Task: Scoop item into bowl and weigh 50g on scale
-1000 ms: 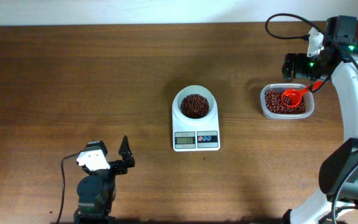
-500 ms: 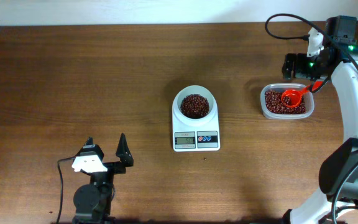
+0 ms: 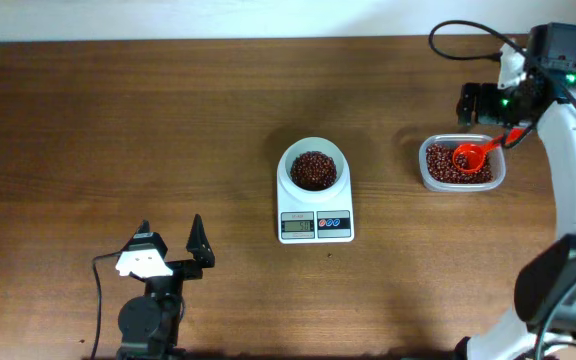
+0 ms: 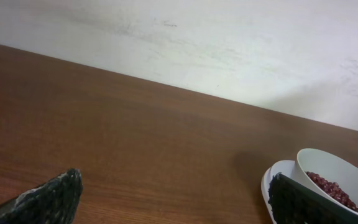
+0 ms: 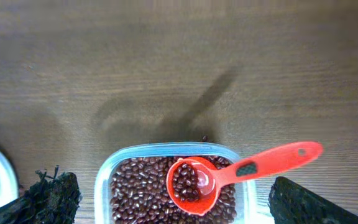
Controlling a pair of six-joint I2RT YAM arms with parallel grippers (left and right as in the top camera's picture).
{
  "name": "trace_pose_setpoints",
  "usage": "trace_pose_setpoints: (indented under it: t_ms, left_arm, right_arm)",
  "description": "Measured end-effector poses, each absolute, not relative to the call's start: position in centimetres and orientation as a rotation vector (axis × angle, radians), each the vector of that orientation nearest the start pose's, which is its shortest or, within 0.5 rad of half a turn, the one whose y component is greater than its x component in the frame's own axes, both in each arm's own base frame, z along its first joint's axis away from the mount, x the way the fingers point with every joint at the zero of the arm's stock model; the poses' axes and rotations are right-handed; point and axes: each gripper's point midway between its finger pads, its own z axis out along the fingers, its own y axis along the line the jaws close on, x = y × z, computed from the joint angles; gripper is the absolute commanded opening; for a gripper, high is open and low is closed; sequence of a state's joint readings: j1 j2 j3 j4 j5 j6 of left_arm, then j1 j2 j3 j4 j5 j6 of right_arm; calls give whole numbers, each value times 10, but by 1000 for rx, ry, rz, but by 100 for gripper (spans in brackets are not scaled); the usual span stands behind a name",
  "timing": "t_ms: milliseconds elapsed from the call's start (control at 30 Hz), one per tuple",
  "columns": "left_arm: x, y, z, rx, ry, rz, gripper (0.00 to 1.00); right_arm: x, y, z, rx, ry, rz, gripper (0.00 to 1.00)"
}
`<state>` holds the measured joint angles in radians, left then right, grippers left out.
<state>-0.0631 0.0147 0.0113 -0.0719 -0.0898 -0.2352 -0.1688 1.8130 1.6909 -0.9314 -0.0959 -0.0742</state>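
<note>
Seemingly near the end: beans (image 3: 313, 170) sit in the bowl (image 3: 313, 147) on the scale (image 3: 315, 226), middle of the counter (image 3: 118, 120); the scoop (image 3: 473, 153) rests in the bean container (image 3: 426, 176); left pincer (image 3: 171, 240) and right pincer (image 3: 488, 104) both gape empty; the display is unreadable, so the weight is unconfirmed

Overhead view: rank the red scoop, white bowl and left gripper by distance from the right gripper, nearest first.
1. red scoop: far right, just in front of the right gripper, lying in the clear container.
2. white bowl: centre of the view, sitting on the scale.
3. left gripper: lower left, clearly farthest.
</note>
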Motion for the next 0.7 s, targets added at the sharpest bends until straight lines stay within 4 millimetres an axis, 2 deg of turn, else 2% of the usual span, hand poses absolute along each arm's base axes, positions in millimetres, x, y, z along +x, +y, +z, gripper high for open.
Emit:
trace_pose_setpoints:
  t_ms: [67,100,133,167,233,300,333,400,467,500,533,567,633,700]
  left_arm:
    - [246,0,158,-210,1634,-153,99]
    - [246,0,158,-210,1635,-154,99]
    - [246,0,158,-209,1635,-154,99]
    - [246,0,158,-210,1634,-154,99]
    - [246,0,158,-210,1634,-154,99]
    - [246,-1,158,-207,1634,-157,99]
    - [246,-1,158,-207,1634,-157,99]
    - [246,-1,158,-207,1634,-157,99]
    - [246,-1,158,-207,1634,-156,99]
    - [246,-1,158,-207,1634,-157,99]
    - [246,-1,158,-207,1634,-157,99]
    - [246,-1,158,-207,1634,-157,99]
    - [246,-1,158,-207,1634,-157,99]
    - [246,-1,159,-207,1632,-157,99]
  right_arm:
    - [431,-56,260,69,2446,11,99]
    - [405,-51,327,55,2280,-16,99]
    - [385,-48,363,46,2185,-31,99]
    - [370,-45,388,40,2119,-41,99]
    - [356,-39,404,25,2072,-42,99]
    - [361,-12,401,-55,2083,0,99]
    - [361,-6,399,-75,2088,6,99]
    - [366,14,380,-157,2122,19,99]
    - [377,18,347,-180,2153,22,99]
    - [385,20,299,-186,2189,33,99]
    - [382,20,278,-192,2229,41,99]
    - [390,23,265,-199,2139,49,99]
    - [380,28,231,-216,2104,77,99]
    - [373,36,207,-244,2029,119,99]
